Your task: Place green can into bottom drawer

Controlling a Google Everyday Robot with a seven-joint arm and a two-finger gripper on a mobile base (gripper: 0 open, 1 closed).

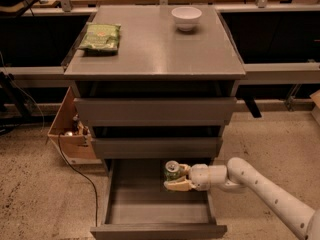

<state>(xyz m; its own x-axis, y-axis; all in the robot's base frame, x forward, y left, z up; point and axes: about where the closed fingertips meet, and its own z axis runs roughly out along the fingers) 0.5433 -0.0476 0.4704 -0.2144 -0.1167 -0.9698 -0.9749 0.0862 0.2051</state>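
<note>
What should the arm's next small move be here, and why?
Probably lower the can straight down before letting go. The gripper is shut on the green can, which is upright over the back right part of the open bottom drawer. It seems to hang above the floor, so a release here might tip it.
</note>
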